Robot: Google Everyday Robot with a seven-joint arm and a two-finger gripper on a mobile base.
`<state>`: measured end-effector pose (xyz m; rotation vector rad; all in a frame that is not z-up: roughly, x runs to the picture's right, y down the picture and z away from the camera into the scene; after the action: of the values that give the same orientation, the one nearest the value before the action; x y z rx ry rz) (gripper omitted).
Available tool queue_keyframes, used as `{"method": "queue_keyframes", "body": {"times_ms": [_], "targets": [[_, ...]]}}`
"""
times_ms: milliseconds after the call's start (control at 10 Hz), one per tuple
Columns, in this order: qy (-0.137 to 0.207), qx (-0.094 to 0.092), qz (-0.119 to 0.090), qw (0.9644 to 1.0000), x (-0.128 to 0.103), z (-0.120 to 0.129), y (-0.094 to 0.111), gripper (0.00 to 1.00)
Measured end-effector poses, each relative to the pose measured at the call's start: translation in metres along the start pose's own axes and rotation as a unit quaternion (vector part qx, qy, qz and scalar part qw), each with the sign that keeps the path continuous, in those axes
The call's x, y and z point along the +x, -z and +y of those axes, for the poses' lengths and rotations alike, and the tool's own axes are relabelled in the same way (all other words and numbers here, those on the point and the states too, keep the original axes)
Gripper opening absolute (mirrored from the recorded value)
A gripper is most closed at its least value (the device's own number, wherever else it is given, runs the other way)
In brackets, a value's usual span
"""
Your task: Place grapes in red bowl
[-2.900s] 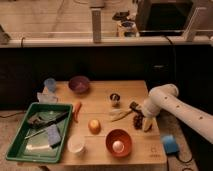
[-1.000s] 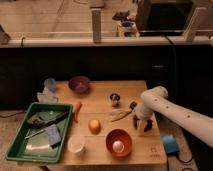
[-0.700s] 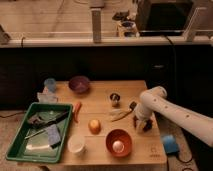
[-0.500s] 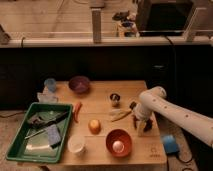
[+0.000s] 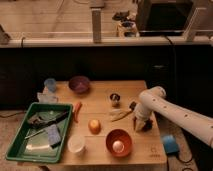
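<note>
Jaws: state cannot be told; the gripper (image 5: 141, 123) points down at the right side of the wooden table (image 5: 132, 92), at the end of the white arm (image 5: 175, 111) that reaches in from the right.

Camera view, single entry list:
- Grapes (image 5: 146, 126): dark cluster on the tabletop directly under and beside the gripper tip, partly hidden by it; contact cannot be told.
- Red bowl (image 5: 119, 142): near the front edge, just left of the gripper, apart from the grapes; a pale round object (image 5: 118, 146) lies inside.
- Orange round fruit (image 5: 94, 125): left of the red bowl.
- White translucent cup (image 5: 76, 144): front, left of the bowl.
- Carrot (image 5: 77, 111): beside the green tray (image 5: 20, 134), which holds mixed utensils.
- Purple bowl (image 5: 79, 83): back of the table.
- Blue cup (image 5: 50, 84): back left.
- Small dark can (image 5: 115, 99): centre back.
- Banana-like pale piece (image 5: 120, 115): between can and gripper.
- Blue box (image 5: 170, 144): off the table, right.
</note>
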<state>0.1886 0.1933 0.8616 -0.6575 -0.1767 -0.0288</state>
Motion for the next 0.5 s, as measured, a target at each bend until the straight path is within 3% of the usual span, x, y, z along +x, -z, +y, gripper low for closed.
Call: {"method": "queue_keyframes", "body": {"times_ms": [300, 500], "targets": [[-0.005, 0.001, -0.001, 1.0, 0.0025, -0.0002, -0.0024, 0.02], [-0.005, 0.0, -0.002, 1.0, 0.0021, -0.0012, -0.0027, 0.01]]}}
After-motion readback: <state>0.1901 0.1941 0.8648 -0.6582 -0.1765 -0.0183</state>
